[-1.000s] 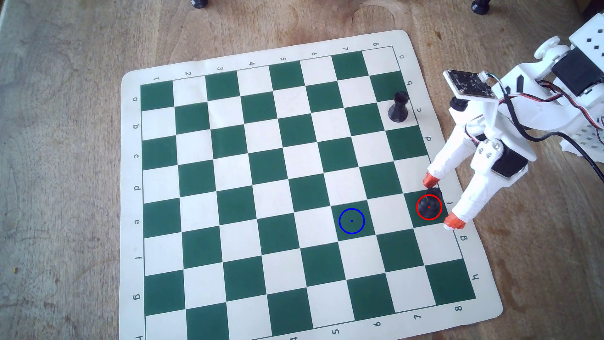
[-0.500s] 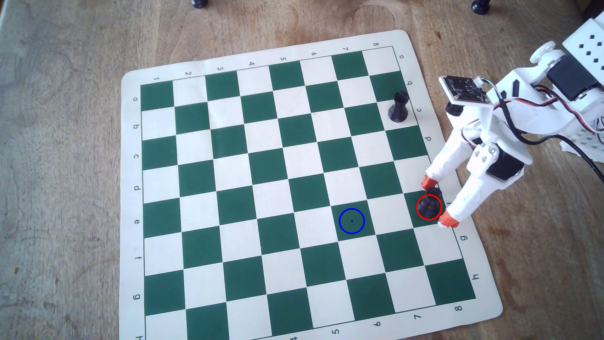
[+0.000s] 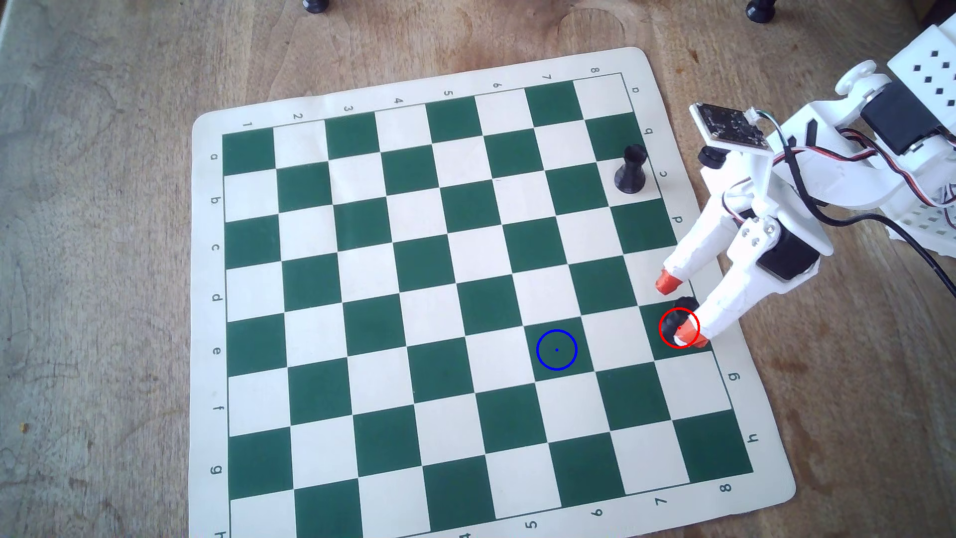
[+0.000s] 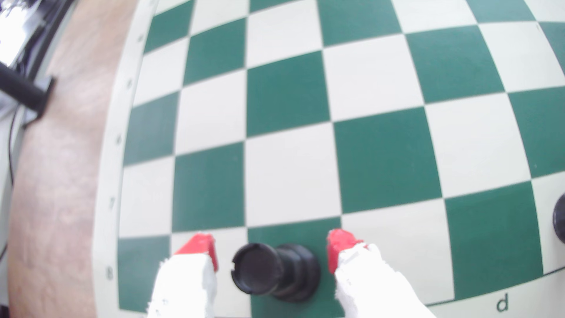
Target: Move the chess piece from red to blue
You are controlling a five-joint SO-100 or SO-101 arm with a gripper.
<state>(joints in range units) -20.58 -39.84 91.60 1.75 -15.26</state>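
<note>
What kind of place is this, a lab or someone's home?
Probably a home or hobby desk, though I can't be sure. A roll-up chess mat lies on a worn wooden table, and the small white arm looks home-printed, its gripper around a chess piece.

arm (image 3: 807, 170) – white plastic | black servos | red-black cables | fingertips (image 3: 667, 282) – orange-red

White arm reaching in from the right — end effector (image 4: 272, 250) low, orange-tipped jaws apart.
</note>
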